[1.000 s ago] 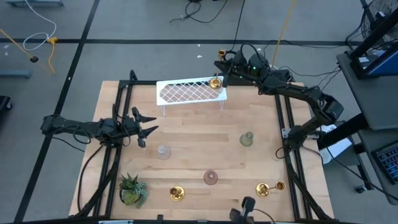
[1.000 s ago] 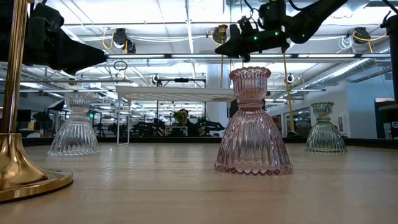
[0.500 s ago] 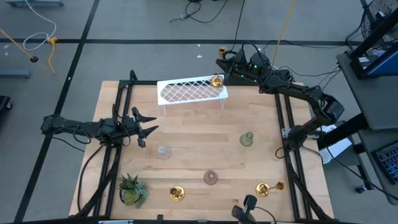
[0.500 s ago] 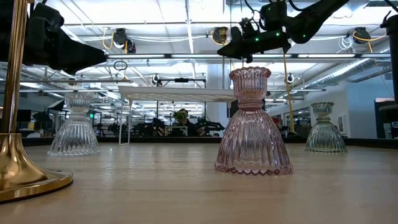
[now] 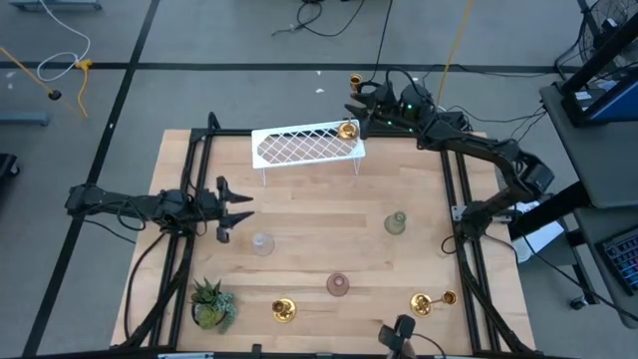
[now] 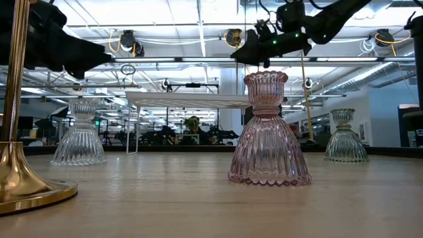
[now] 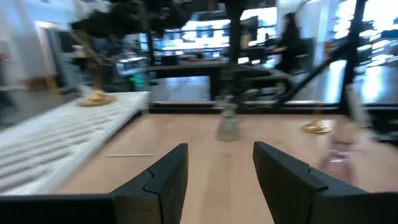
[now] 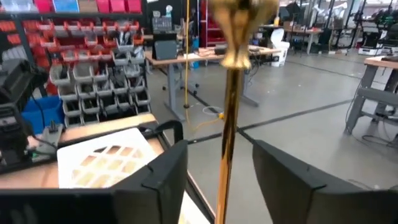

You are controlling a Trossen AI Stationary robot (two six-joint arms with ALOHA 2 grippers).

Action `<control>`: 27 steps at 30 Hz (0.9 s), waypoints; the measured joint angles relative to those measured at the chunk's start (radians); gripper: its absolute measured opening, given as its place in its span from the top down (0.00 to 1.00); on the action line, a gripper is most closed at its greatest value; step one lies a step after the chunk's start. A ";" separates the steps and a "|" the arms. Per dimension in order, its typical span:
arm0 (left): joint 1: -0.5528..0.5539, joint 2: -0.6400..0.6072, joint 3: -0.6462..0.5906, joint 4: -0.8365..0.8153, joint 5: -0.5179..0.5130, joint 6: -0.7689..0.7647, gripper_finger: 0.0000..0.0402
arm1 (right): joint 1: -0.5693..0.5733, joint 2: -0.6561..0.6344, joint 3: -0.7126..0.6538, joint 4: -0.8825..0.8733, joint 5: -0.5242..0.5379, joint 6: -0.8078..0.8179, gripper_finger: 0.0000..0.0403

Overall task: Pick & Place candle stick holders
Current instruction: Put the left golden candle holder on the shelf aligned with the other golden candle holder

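Observation:
A tall gold candle stick holder [image 5: 347, 131] stands upright with its round base on the right end of the white lattice rack [image 5: 307, 148]. Its slim stem [image 8: 231, 124] rises between the fingers of my right gripper [image 5: 361, 102], which is open; the fingers stand apart from the stem on both sides. My left gripper [image 5: 235, 207] hovers open at the table's left with nothing between its fingers. On the table stand a clear glass holder [image 5: 262, 242], a greenish one [image 5: 396, 222], a pink one [image 6: 269, 132] and a gold one [image 5: 283, 310]. Another gold holder [image 5: 429, 302] stands near the right corner.
A spiky green potted plant [image 5: 211, 304] stands at the near left corner. Black frame rails [image 5: 189, 199] run along the table's left and right sides. Bare wood lies between the rack and the glass holders. A person shows in the room beyond, in the left wrist view.
My right gripper has opened and let go of the gold holder's stem; the holder stays standing on the rack's right end. My left gripper has stirred slightly and remains open.

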 joint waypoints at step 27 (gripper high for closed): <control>-0.185 0.084 0.000 0.152 0.132 -0.097 0.53 | 0.128 -0.271 0.000 -0.736 0.001 -0.092 0.43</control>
